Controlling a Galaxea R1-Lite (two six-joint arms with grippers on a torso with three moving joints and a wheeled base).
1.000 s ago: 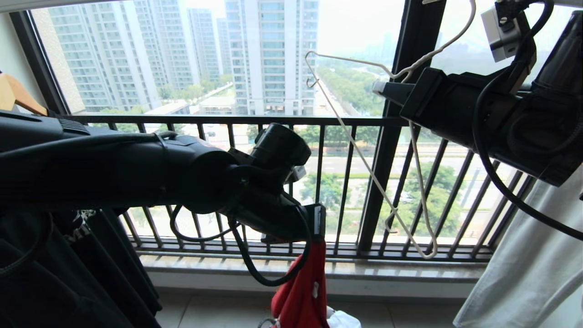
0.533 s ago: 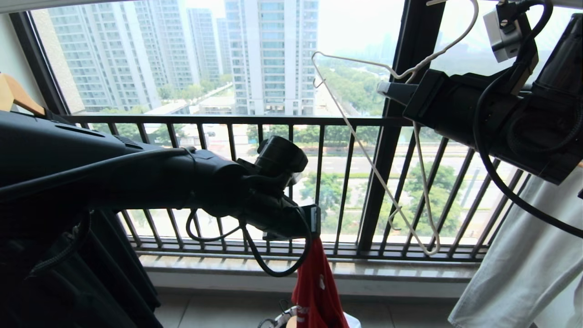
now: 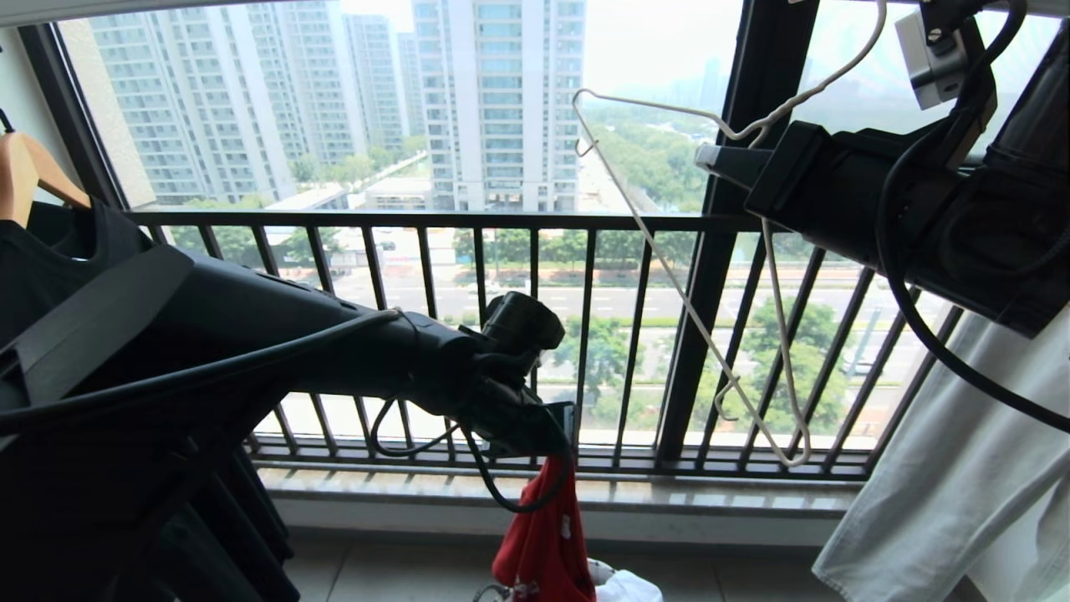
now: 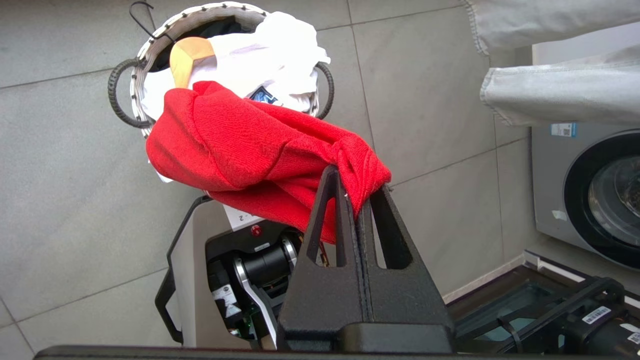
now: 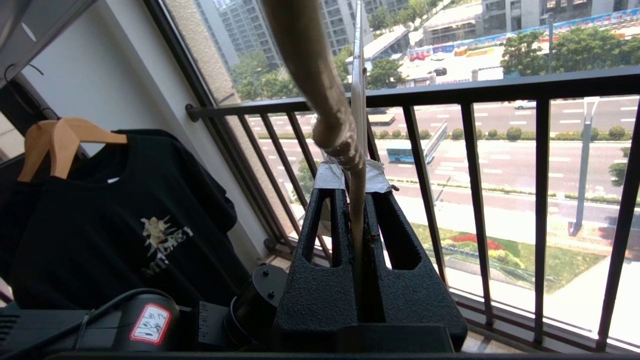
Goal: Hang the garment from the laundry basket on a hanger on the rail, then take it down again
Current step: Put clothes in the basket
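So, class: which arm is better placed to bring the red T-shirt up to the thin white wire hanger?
Left. Its claw is already shut on the red T-shirt, low above the round white-rimmed basket; the right claw is busy gripping the thin white wire hanger.

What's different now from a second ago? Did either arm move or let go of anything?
The left gripper, still clamped on the red shirt, has sunk lower in the head view. Nothing was let go. The right gripper stays up high, holding the white hanger as before.
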